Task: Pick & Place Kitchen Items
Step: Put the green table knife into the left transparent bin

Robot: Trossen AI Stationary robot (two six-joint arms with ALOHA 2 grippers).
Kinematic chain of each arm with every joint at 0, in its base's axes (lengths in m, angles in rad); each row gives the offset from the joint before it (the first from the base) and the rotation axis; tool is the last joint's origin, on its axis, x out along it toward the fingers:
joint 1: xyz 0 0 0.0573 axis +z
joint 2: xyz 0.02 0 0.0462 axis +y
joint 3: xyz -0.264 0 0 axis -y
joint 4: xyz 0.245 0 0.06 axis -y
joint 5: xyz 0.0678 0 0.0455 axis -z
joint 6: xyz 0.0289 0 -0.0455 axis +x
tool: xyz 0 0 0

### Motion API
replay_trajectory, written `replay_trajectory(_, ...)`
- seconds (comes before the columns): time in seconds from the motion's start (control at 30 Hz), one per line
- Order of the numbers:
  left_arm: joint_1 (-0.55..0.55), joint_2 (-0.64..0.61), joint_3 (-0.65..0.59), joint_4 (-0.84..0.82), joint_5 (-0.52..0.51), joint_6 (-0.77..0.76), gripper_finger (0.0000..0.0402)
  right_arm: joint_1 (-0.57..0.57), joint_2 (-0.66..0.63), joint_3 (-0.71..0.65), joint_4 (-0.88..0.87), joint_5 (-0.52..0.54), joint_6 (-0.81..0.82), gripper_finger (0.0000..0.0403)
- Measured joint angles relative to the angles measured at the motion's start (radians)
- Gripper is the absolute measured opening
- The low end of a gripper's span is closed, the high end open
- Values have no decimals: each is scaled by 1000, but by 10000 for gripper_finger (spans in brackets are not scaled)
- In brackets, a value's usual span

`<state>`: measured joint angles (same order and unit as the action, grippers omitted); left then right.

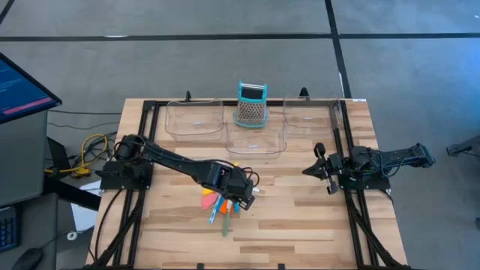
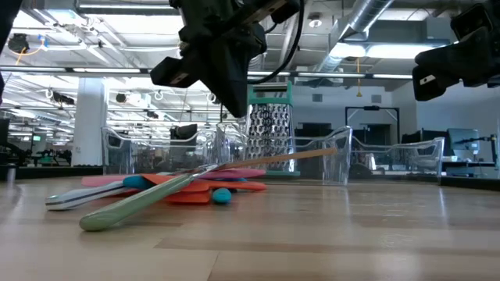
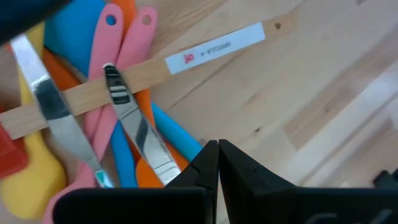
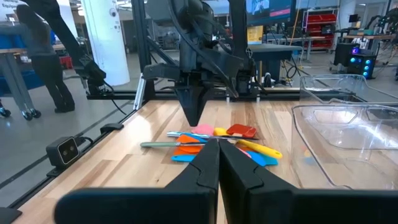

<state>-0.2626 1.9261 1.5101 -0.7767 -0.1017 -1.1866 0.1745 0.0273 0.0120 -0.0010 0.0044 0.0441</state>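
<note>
The kitchen items lie in a crossed pile [image 1: 218,204] on the wooden table: pink spatulas [image 3: 127,37], silvery knives [image 3: 138,127], blue, orange, yellow and red pieces, and a wooden stick [image 3: 124,78] with a white label resting across the top. My left gripper [image 3: 217,154] is shut and points steeply down over the pile's right edge [image 1: 244,196]. In the low view its tip [image 2: 237,113] hangs clear above the stick [image 2: 289,158]. My right gripper [image 4: 218,149] is shut and waits level at the table's right side [image 1: 324,171].
Three clear plastic trays [image 1: 195,120] [image 1: 256,139] [image 1: 311,116] stand along the far side. A teal-topped metal grater [image 1: 252,105] stands upright among them. Bare wood lies between the pile and the near edge [image 1: 300,232]. A monitor [image 1: 22,90] stands beyond the left edge.
</note>
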Motion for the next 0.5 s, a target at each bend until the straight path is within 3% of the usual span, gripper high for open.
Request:
replay_trajectory(0.23, -48, -5, 0, 39, -6, -76, 3, 0, 0, 0, 0, 0, 1, 0)
replay_trajectory(0.5, -219, -32, 0, 34, -207, -345, 2, 0, 0, 0, 0, 0, 1, 0)
